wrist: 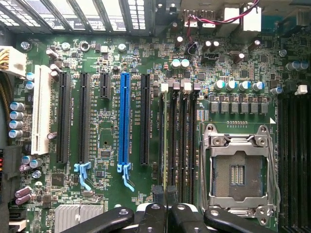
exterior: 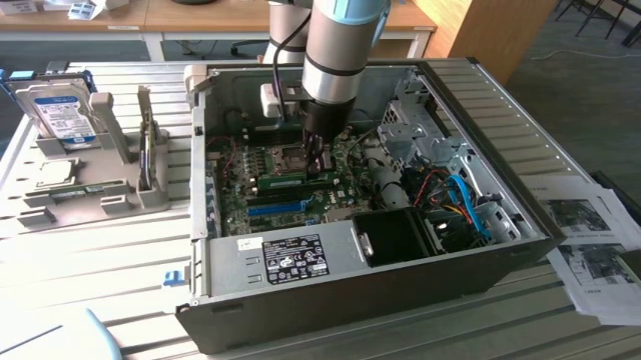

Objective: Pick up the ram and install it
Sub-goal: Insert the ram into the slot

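On the exterior view's left, a grey holder [exterior: 108, 127] stands on the slatted desk [exterior: 100, 262]. A hard drive [exterior: 60, 112] is propped upright in it, and a square silver chip [exterior: 55, 172] lies lower down. Toward the middle sits the open computer case [exterior: 501, 127] with its motherboard [exterior: 240, 202] exposed and a labelled power supply [exterior: 285, 255] along the near edge. The arm [exterior: 335, 45] reaches straight down into the case. Its fingers [exterior: 318, 154] are nearly closed, pinching the ram [exterior: 284, 181]. The ram stands on its long edge, white label facing the camera, low over the board.

In the wrist view the fingers [wrist: 173, 199] sit close together on a thin edge. That edge runs along the memory slot nearest the long black expansion slots, between the blue slot [wrist: 124, 116] and the empty processor socket [wrist: 238, 170]. I cannot tell whether the stick is fully seated.

On the exterior view's right, printed papers [exterior: 591, 240] lie on the desk beside the case.
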`<state>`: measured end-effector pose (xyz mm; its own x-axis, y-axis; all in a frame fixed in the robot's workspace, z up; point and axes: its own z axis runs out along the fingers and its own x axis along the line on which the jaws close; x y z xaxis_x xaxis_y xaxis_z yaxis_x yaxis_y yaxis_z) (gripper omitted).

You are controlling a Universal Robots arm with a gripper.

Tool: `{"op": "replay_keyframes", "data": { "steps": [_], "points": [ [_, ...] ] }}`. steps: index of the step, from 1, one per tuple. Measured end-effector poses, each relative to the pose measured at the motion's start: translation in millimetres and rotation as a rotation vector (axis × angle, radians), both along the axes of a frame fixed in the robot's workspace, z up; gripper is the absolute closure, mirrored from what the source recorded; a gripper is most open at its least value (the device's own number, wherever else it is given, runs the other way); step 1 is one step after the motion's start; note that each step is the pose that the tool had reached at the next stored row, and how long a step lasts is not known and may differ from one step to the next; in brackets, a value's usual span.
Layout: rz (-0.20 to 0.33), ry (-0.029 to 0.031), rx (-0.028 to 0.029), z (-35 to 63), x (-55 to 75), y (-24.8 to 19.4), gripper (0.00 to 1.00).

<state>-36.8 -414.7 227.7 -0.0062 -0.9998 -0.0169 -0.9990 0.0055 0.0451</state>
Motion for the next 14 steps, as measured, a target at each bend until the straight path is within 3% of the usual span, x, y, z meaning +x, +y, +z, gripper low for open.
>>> {"op": "replay_keyframes", "data": {
  "steps": [14],
  "points": [
    [0.0, -0.0025, -0.0001, -3.0, 0.0, 0.0, 0.89]
  ]
}}
